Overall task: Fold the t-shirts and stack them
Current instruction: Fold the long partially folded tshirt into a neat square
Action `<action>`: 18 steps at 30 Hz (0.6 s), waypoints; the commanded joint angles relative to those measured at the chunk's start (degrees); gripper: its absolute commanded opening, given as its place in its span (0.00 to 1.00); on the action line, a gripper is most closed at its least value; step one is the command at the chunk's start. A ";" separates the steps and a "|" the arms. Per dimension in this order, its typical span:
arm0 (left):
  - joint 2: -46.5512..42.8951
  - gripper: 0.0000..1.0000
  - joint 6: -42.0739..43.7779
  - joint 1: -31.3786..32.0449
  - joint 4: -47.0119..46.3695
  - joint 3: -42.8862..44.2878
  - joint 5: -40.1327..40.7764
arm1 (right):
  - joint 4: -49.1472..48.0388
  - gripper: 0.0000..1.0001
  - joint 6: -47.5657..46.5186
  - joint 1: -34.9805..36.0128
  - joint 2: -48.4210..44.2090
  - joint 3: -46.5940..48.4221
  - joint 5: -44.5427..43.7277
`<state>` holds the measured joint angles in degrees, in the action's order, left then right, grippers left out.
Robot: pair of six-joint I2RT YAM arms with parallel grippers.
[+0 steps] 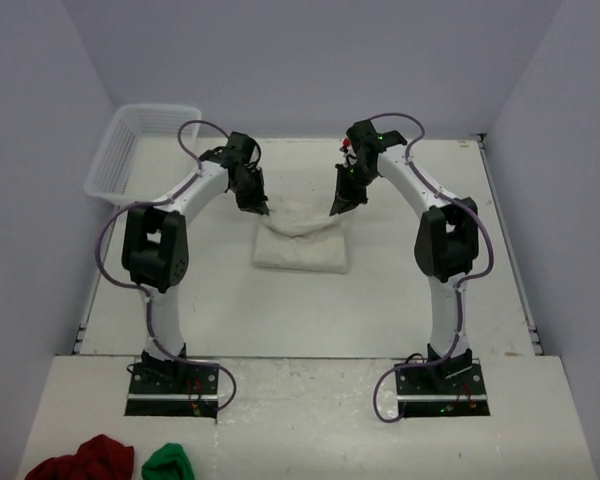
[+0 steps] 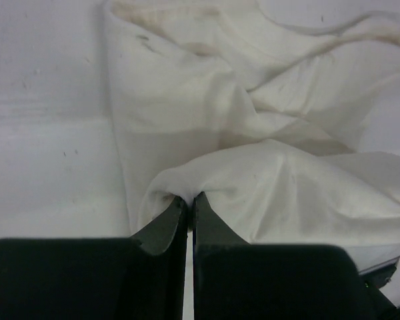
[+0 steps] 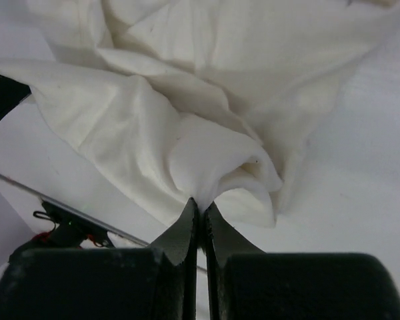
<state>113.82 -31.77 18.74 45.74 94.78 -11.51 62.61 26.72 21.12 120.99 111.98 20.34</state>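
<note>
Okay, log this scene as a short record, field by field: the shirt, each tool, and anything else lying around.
t-shirt: off-white, rumpled, at mid-table between the arms
left tool: shut on t-shirt fabric, far left side
right tool: shut on t-shirt fabric, far right side
basket: white, far left corner
dark red cloth bundle: near left, in front of arm bases
green cloth bundle: just right of the red one

Soft, even overhead light with faint shadows; the wrist views are dimmer, their near edges blurred.
</note>
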 commanded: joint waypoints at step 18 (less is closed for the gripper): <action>5.55 1.00 8.47 -7.05 -27.61 -2.46 3.07 | -4.07 0.99 -5.71 -6.53 16.56 17.21 -0.29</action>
<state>125.99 -26.17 12.16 26.76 96.82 -11.66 60.14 22.70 14.44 140.11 126.23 21.89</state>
